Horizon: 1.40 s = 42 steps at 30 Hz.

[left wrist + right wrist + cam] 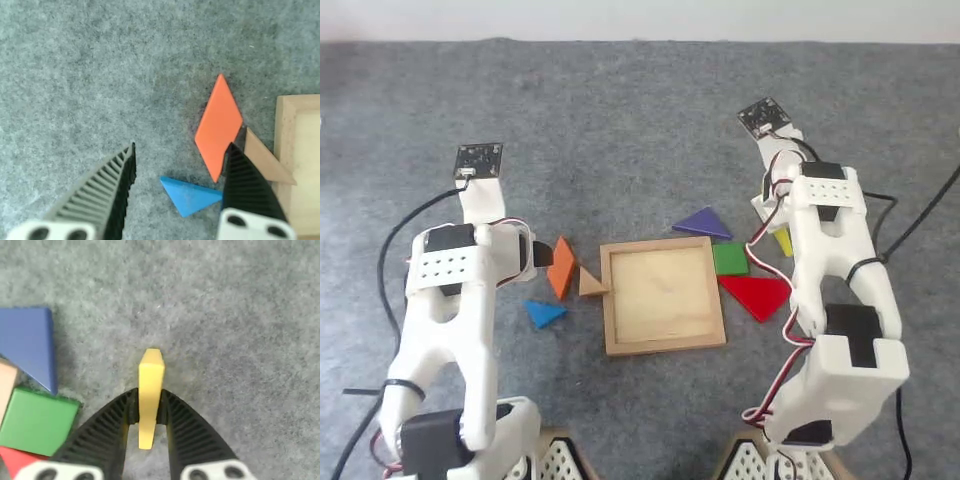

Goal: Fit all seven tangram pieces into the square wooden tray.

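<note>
**Grip on yellow piece, tray off to its left**

Yellow piece (151,372) stands on its thin edge, clamped between the jaws of the right pincer (149,395). Its long axis runs along the pincer's own line, roughly near to far. Whether it rests on the surface or hangs just above it, I cannot tell. It sits right of the green square (730,258), so the tray (608,300) lies to its left with the square between them. The tray holds no pieces yet.

Purple triangle (705,224) lies at the tray's far right corner and the red triangle (757,294) at its right side, nearer. The right arm is the closer one for all three.

On the tray's left, the left pincer (181,145) hangs with jaws apart, gripping nothing, beside the blue triangle (190,196) and orange piece (219,125). The tan triangle (265,162) touches the tray's rim. The carry likely goes left over the green square, and the piece must then be laid flat.
</note>
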{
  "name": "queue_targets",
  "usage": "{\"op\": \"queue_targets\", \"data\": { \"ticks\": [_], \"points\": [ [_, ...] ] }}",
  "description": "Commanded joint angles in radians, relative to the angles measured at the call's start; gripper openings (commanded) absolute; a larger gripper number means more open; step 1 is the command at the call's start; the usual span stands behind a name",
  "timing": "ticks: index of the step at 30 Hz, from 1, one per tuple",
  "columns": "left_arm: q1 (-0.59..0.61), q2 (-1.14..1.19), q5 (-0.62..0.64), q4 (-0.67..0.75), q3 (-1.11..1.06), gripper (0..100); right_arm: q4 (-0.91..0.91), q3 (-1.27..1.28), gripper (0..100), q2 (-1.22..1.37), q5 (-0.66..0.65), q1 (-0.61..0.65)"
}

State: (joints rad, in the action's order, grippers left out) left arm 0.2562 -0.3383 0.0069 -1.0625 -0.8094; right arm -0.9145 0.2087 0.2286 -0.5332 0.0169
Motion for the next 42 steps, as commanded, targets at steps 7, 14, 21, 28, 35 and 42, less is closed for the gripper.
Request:
{"op": "queue_targets", "data": {
  "ticks": [7, 14, 21, 28, 35, 42],
  "points": [
    [0.008, 0.002, 0.012, 0.046, 0.042, 28, -0.213, -0.103, 0.9, -0.162, 0.087, 0.105],
    [0.184, -0.006, 0.052, 0.049, 0.085, 28, -0.389, -0.118, 0.9, -0.331, 0.158, 0.28],
    [0.238, 0.0, 0.06, 0.06, 0.099, 28, -0.475, -0.117, 0.9, -0.346, 0.164, 0.578],
    [0.411, -0.003, 0.071, 0.066, 0.154, 28, -0.467, -0.083, 0.9, -0.289, -0.003, 0.757],
    [0.422, 0.0, 0.083, 0.068, 0.153, 28, -0.478, -0.087, 0.9, -0.176, -0.341, 0.779],
    [0.405, -0.002, 0.083, 0.066, 0.153, 28, -0.501, -0.107, 0.9, -0.093, -0.532, 0.713]
  ]
}}
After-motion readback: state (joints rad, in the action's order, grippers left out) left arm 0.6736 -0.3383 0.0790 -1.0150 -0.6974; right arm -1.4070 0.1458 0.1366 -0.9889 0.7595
